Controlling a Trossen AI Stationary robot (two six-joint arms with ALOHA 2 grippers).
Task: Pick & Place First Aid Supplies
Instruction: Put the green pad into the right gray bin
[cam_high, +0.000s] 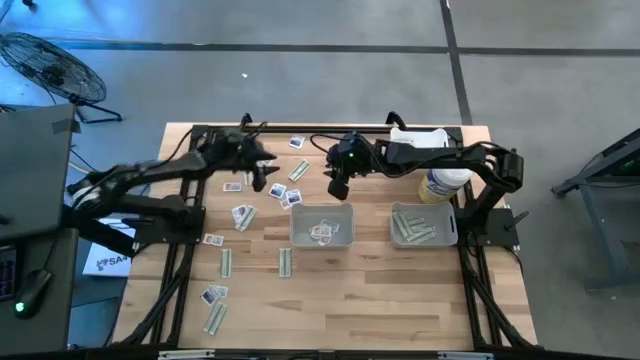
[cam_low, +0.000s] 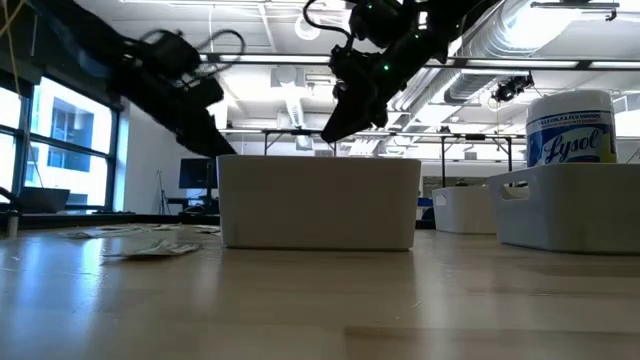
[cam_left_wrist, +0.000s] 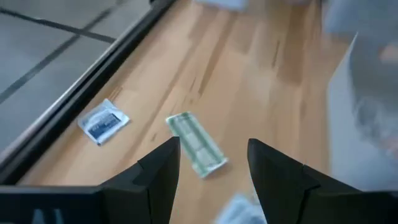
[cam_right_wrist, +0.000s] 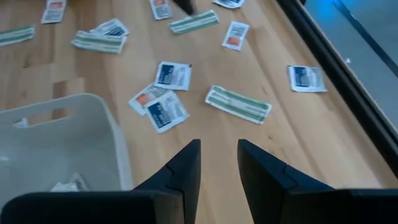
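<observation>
**Sorting packets: both claws empty above the far side of the table**

Lying loose on the wooden table (cam_high: 400, 300), the first aid supplies (cam_high: 243, 215) spread mostly over its left half and far middle: squarish white packets with blue or orange print too small to read, and long pale green strips. The right wrist view shows about a dozen at once, among them a green strip (cam_right_wrist: 239, 104) beside three overlapping white packets (cam_right_wrist: 163, 102). The left wrist view shows one green strip (cam_left_wrist: 196, 144) and one white packet with dark print (cam_left_wrist: 103, 121) near the table's black edge rail.

Two grey trays stand on the table. The middle tray (cam_high: 322, 227) holds a few white packets; the right tray (cam_high: 424, 225) holds several green strips.

The left gripper (cam_left_wrist: 211, 163) hangs over the far left area, fingers partly open with nothing between them, the green strip on the wood beneath. The right gripper (cam_right_wrist: 219, 163) hovers behind the middle tray, fingers parted narrowly and empty.

One white bottle (cam_low: 570, 125) behind the right tray reads "Lysol" in blue.
</observation>
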